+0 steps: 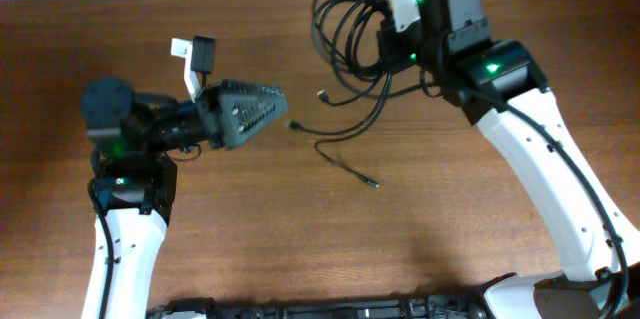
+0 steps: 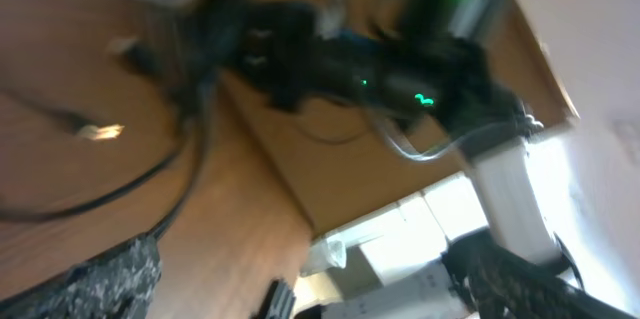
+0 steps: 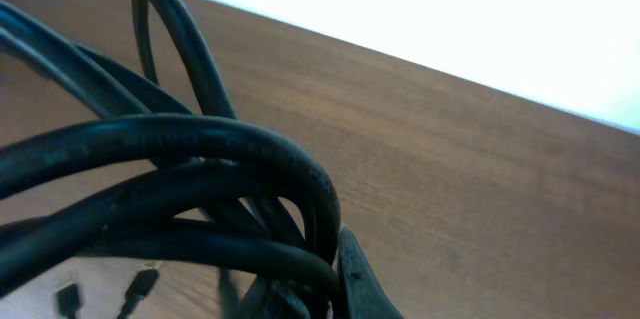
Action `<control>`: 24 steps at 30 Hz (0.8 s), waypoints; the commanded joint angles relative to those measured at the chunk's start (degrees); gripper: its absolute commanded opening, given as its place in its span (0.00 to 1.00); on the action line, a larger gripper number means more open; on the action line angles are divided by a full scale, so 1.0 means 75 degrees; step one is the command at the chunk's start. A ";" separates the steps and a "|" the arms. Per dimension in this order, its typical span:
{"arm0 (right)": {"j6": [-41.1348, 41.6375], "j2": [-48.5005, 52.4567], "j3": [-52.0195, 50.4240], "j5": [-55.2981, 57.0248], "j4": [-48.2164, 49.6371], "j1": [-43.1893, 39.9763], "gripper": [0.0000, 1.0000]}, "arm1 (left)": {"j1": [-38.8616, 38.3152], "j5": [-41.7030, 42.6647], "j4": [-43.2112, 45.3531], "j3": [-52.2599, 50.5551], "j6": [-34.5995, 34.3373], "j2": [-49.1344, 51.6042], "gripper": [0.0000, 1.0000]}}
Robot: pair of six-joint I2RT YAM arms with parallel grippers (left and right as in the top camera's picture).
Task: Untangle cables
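Several thin cables lie looped near the far edge of the surface; they look light, limp and quick to snag. The right hand is clamped on them. The left hand, fingers apart, should take a loose plug.

Overhead was evenly lit and sharp, just soft shadows on the bench. Left wrist view was smeared with motion blur and blown out on the right. Right wrist had the cables up close, softish, white glare behind.

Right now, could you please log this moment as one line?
left end effector: open, empty | right end effector: shut on cables | cables: tangled
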 commanded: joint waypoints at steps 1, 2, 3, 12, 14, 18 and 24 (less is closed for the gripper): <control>0.0694 -0.0012 0.0003 -0.0825 0.0061 -0.0187 0.04 | -0.0119 -0.3040 -0.1929 0.0009 0.0909 -0.0090 0.99; 0.0697 -0.0012 0.0003 -0.0909 0.0058 -0.0187 0.04 | -0.0219 -0.3593 -0.2291 0.0006 0.0918 -0.0090 0.99; 0.0699 -0.0006 0.0000 -0.0941 0.0058 -0.0178 0.04 | -0.0382 -0.3993 -0.2442 0.0006 0.1037 -0.0090 0.99; 0.0985 -0.0003 0.0000 -0.0959 -0.0169 -0.0122 0.04 | -0.2122 -0.5954 -0.1116 0.0009 0.1139 -0.0093 0.99; 0.0985 0.0003 -0.0017 -0.0959 -0.0213 -0.0122 0.04 | -0.2291 -0.5945 -0.0679 0.0009 0.1139 -0.0093 0.99; 0.0988 0.0006 -0.0017 -0.1046 -0.0236 -0.0122 0.04 | -0.2530 -0.6067 -0.0105 0.0009 0.1131 -0.0093 0.99; 0.0985 0.0006 -0.0017 -0.1920 -0.0227 -0.0122 0.04 | -0.2629 -0.6237 -0.0137 0.0009 0.1046 -0.0070 0.92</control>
